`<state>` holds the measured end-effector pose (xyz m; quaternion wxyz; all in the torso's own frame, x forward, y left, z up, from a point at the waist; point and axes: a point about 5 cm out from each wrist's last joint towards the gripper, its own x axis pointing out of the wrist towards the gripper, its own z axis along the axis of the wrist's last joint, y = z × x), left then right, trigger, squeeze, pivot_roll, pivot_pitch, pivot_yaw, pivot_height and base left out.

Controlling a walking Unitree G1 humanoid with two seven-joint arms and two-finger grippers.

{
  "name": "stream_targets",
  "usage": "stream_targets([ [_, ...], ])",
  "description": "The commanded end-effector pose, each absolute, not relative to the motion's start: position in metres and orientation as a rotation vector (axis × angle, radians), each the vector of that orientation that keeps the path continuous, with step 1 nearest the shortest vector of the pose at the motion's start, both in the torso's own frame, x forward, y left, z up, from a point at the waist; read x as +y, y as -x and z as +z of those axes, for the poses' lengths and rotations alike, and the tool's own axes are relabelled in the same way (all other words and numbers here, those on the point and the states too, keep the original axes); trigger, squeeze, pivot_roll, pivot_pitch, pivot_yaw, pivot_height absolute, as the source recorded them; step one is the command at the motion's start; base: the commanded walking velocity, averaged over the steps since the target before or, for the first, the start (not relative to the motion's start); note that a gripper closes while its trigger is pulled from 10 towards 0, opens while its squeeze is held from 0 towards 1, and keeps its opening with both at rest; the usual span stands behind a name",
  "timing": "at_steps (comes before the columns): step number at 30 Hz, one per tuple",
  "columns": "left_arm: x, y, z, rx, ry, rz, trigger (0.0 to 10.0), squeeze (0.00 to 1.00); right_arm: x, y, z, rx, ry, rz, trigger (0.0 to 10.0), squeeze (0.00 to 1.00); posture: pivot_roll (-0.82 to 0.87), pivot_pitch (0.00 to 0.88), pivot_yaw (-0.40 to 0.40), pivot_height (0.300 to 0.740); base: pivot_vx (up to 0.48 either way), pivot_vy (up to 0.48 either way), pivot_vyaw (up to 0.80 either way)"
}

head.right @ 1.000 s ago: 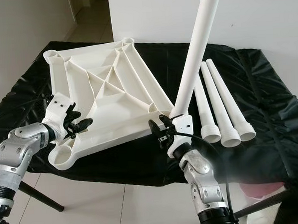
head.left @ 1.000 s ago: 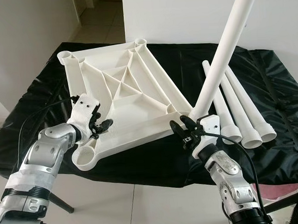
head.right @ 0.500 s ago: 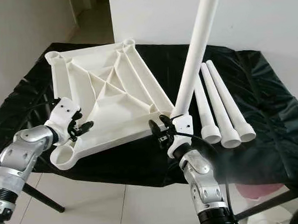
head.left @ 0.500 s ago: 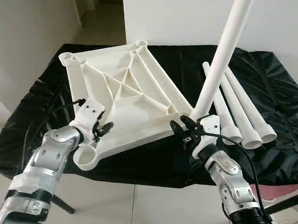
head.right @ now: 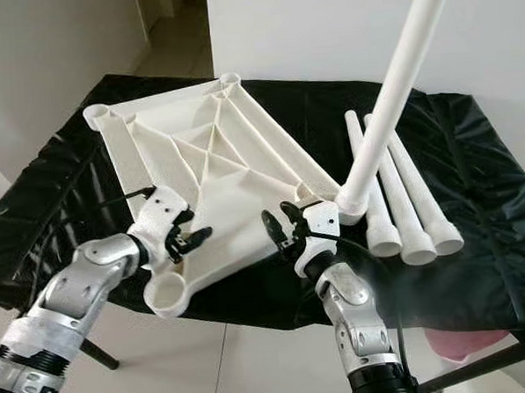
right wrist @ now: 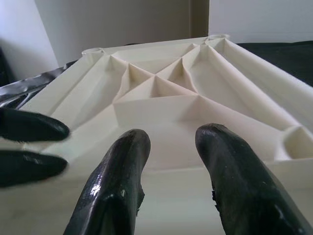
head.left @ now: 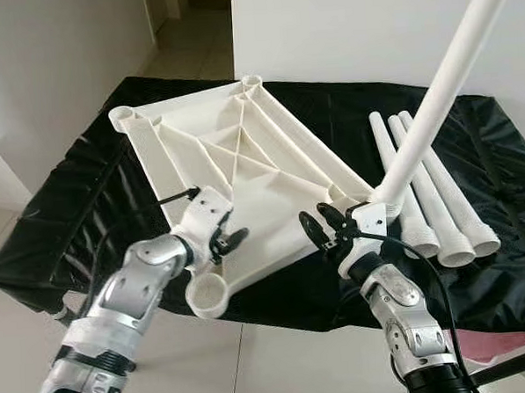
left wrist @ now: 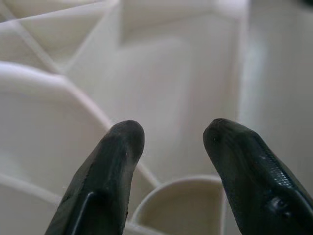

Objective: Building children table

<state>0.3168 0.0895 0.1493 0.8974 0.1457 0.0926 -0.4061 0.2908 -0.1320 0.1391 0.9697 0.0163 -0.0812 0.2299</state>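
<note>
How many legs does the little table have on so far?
One. The tabletop lies upside down on the black cloth, with one white leg standing tilted in its near right corner, maybe not fully seated. The left claw, open, hovers by the empty near left socket; the right claw, open, is beside that leg's base. Three loose legs wait on the cloth.

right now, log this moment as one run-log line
stage: fitting legs | tabletop: upside down | one leg standing tilted in corner socket | left hand open at near socket | right hand open
</note>
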Motion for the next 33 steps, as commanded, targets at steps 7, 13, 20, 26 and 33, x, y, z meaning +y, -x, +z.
stream_targets([
  [7, 0.102, -0.324, 0.152, 0.216, -0.248, -0.836, 10.0, 0.00, -0.135, -0.289, 0.134, -0.153, -0.024, 0.451, 10.0, 0.00, 0.04, 0.081, -0.005, 0.740, 0.000, 0.000, 0.00],
  [13, 0.140, -0.339, 0.174, 0.176, -0.217, -0.761, 10.0, 0.00, -0.136, -0.289, 0.134, -0.153, -0.029, 0.445, 10.0, 0.00, 0.04, 0.087, -0.004, 0.740, 0.000, 0.000, 0.00],
  [20, 0.158, -0.341, 0.177, 0.188, -0.272, -0.731, 10.0, 0.00, -0.135, -0.289, 0.134, -0.150, -0.029, 0.450, 10.0, 0.00, 0.05, 0.089, -0.010, 0.740, 0.000, 0.000, 0.00],
  [26, 0.176, -0.338, 0.167, 0.267, -0.318, -0.751, 10.0, 1.00, -0.136, -0.289, 0.133, -0.144, -0.023, 0.458, 10.0, 0.00, 0.05, 0.090, -0.016, 0.740, 0.000, 0.000, 0.00],
  [33, 0.175, -0.333, 0.150, 0.323, -0.496, -0.830, 10.0, 0.00, -0.138, -0.288, 0.133, -0.139, -0.013, 0.465, 10.0, 0.00, 0.04, 0.093, -0.022, 0.740, 0.000, 0.000, 0.00],
])
